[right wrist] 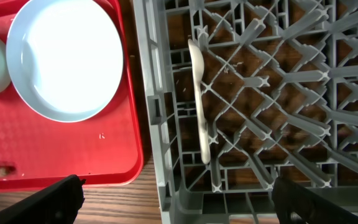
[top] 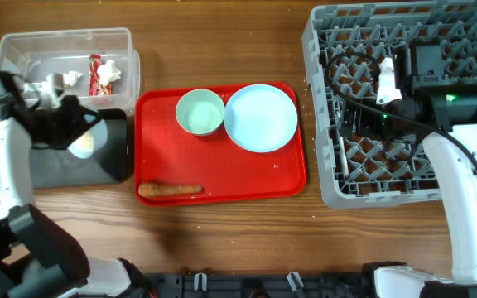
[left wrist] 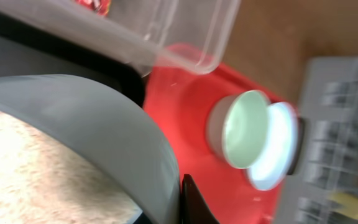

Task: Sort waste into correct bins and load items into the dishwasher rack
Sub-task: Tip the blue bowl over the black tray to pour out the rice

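Observation:
My left gripper (top: pixel 74 132) (left wrist: pixel 180 202) is shut on the rim of a pale bowl (top: pixel 84 143) (left wrist: pixel 104 124) with rice (left wrist: pixel 30 168) in it. The bowl hangs tilted over the black tray (top: pixel 116 159). Behind it, the clear tub (top: pixel 65 45) (left wrist: pixel 166 31) holds the red-and-white wrapper (top: pixel 99 70) and a white tissue (top: pixel 71 79). A second bowl (top: pixel 199 112) (left wrist: pixel 244 127), the plate (top: pixel 261 117) (right wrist: pixel 67 59) and the food stick (top: pixel 171 189) lie on the red tray (top: pixel 222 170). My right gripper (top: pixel 339 95) (right wrist: pixel 188 202) stands open over the dishwasher rack (top: pixel 330 182) (right wrist: pixel 166 155), where the white spoon (right wrist: pixel 199 99) lies.
The rack's left wall stands close to the red tray's right edge (right wrist: pixel 135 124). Bare wood table (top: pixel 222 240) runs along the front. The clear tub and black tray sit one behind the other at the left edge, close to the red tray.

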Motion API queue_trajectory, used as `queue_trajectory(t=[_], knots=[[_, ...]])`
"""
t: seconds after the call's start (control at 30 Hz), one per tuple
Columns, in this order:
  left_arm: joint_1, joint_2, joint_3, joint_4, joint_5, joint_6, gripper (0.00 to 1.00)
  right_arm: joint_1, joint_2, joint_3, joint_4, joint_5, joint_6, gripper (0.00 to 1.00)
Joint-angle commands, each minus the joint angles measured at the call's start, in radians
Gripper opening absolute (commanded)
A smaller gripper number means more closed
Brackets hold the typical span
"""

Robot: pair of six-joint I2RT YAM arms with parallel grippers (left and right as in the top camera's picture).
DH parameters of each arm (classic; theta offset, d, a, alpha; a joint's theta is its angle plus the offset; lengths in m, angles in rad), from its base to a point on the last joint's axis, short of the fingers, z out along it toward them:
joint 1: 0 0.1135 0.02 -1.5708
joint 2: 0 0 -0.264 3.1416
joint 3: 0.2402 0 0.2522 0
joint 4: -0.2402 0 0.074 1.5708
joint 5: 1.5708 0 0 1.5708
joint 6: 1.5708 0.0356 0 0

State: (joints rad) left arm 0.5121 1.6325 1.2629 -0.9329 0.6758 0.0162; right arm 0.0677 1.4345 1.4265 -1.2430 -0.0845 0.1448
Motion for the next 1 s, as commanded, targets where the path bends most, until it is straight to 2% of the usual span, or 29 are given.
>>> queue_trajectory(t=[0.0, 0.13, 0.23, 0.43, 0.67, 0.77, 0.97], knots=[[0.076, 0.009, 0.014, 0.004, 0.246, 0.072, 0.04, 0.0, 0.002, 0.005, -0.007, 0.014, -0.007, 1.0], [0.108, 0.068, 0.014, -0.007, 0.335, 0.112, 0.04, 0.0, 0.002, 0.005, -0.014, 0.014, -0.007, 1.0], [0.126, 0.109, 0.013, -0.037, 0.43, 0.195, 0.04, 0.0, 0.002, 0.005, -0.019, 0.014, -0.007, 1.0], [0.166, 0.158, 0.013, -0.095, 0.511, 0.313, 0.04, 0.0, 0.002, 0.005, -0.021, 0.013, -0.008, 1.0], [0.23, 0.203, 0.012, -0.135, 0.517, 0.344, 0.04, -0.002, 0.002, 0.005, -0.023, 0.014, -0.011, 1.0], [0.248, 0.203, 0.012, -0.201, 0.597, 0.343, 0.04, -0.002, 0.002, 0.005, -0.024, 0.014, -0.011, 1.0], [0.249, 0.203, 0.012, -0.221, 0.627, 0.343, 0.04, -0.002, 0.002, 0.005, -0.031, 0.014, -0.011, 1.0]])
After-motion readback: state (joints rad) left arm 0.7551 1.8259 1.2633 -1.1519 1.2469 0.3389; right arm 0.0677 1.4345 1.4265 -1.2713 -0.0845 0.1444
